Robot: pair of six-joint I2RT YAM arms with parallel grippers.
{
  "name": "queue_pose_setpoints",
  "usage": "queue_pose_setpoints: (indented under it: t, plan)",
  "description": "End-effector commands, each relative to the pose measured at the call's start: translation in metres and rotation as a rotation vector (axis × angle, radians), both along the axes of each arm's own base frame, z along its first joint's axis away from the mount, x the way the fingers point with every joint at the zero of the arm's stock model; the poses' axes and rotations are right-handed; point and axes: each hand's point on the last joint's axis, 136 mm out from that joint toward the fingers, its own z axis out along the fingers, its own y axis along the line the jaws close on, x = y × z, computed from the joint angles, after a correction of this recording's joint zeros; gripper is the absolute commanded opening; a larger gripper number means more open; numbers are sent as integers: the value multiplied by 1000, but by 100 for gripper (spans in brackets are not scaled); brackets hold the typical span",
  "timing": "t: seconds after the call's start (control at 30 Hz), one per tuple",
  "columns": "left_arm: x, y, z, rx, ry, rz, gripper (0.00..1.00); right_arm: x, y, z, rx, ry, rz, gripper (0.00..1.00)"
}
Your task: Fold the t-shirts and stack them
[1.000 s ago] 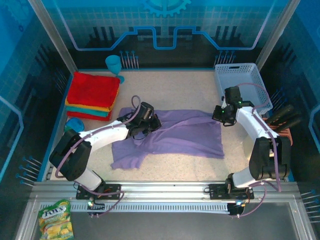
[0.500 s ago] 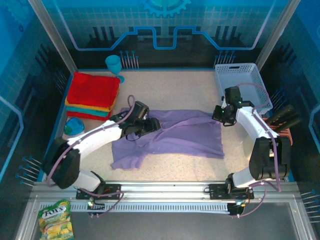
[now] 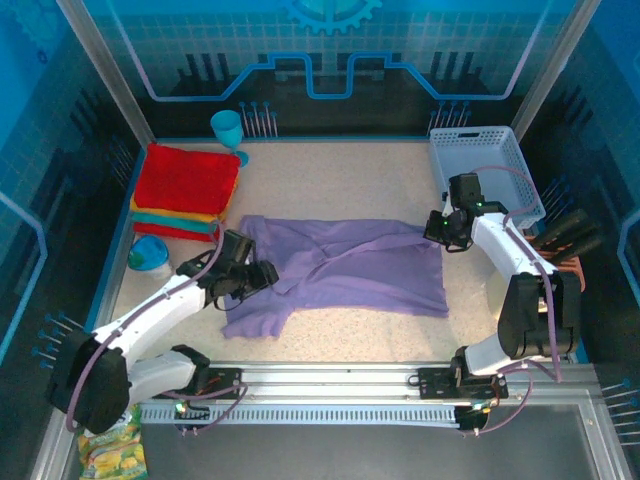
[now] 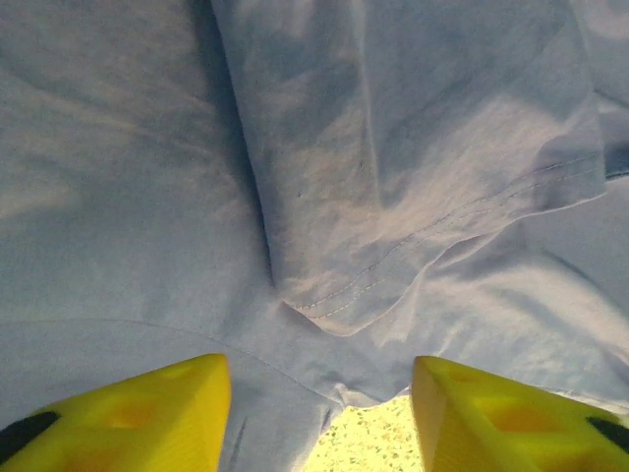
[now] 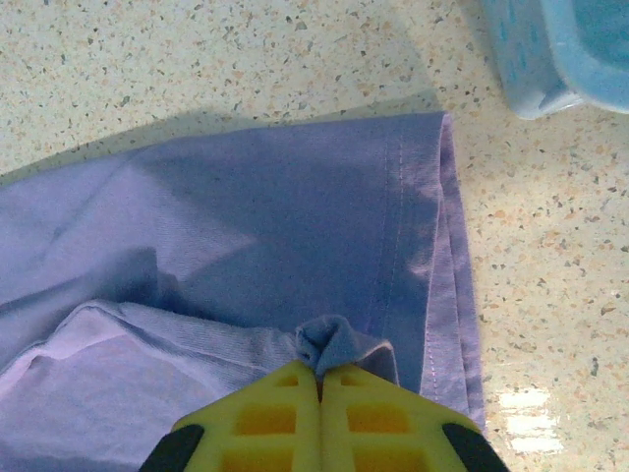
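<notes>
The lavender t-shirt is lying spread and rumpled across the middle of the desk; the left tool is hanging over its left part, fingers standing apart with nothing between them; the right tool is pinching a small fold at the shirt's far right corner (fingers pressed together on the cloth); the folded stack, red on top, is sitting at the far left.

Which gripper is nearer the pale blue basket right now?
Right. The right gripper, shut on the right edge of the purple shirt, is just off the near-left corner of the basket. The left gripper hovers open over the shirt's left side, nearer the folded stack.
</notes>
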Motion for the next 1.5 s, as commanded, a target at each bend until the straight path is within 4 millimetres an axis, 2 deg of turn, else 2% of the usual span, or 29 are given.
queue_pose_setpoints:
  t: [0.0,0.2,0.4,0.5,0.63,0.67,0.73,0.8,0.83,0.87,0.93,1.0,1.13,1.3,1.47]
  plan:
    - [10,-11,-7,-52,0,0,48,3,-2,4,15,-10,-10,0]
    - [33,-22,-12,-33,25,-29,47,3,-4,3,8,-8,-12,0]
    - [40,-39,-28,-11,79,-75,45,4,-4,3,11,-11,-10,0]
    - [45,-45,-30,-31,80,-77,31,5,-4,3,13,-11,-10,0]
    - [51,-41,-23,11,69,-84,10,6,-5,5,13,-14,-15,0]
    - [51,-37,-20,27,61,-84,6,6,-5,5,13,-16,-16,0]
    - [54,-35,-14,21,48,-88,4,6,-5,4,14,-15,-15,0]
    - [56,-32,-8,14,40,-93,5,6,-5,5,15,-16,-17,0]
    - [58,-30,-6,21,35,-95,10,6,-5,5,16,-15,-16,0]
    - [59,-29,-3,26,26,-102,22,6,-5,5,18,-17,-16,0]
    - [58,-30,-2,32,34,-121,25,5,-5,5,18,-15,-16,0]
    - [55,-32,-5,34,60,-141,27,5,-5,5,18,-15,-17,0]
    - [44,-32,-18,38,118,-162,39,5,-5,6,14,-17,-15,0]
    - [35,-37,-33,76,172,-187,42,5,-4,6,22,-16,-15,0]
    - [41,-40,-42,92,184,-180,41,5,-4,5,23,-12,-15,0]
